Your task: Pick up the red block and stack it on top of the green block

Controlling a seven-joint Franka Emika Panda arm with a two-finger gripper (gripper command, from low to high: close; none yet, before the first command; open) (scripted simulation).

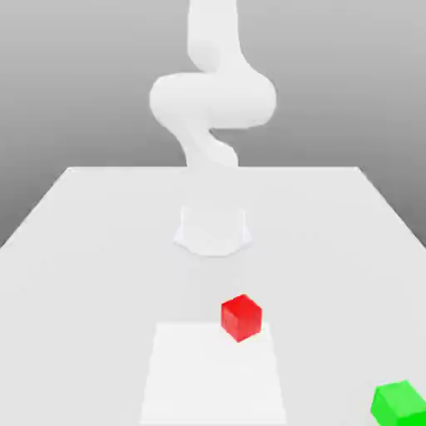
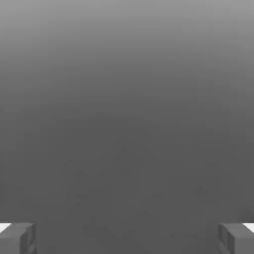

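Note:
The red block (image 1: 241, 317) sits on the white table (image 1: 100, 250), in front of the arm's base. The green block (image 1: 401, 402) rests near the table's front edge, at the exterior view's far right, well apart from the red one. In the hand view my gripper (image 2: 127, 238) is open, its two grey fingertips (image 2: 17, 238) standing wide apart with nothing between them and plain grey beyond. The white arm (image 1: 212, 100) rises from its base and leaves the exterior view at the top.
The arm's round base (image 1: 212, 230) stands at the middle of the table. A paler square patch (image 1: 212, 374) lies on the tabletop just in front of the red block. The table's back edge runs behind the base.

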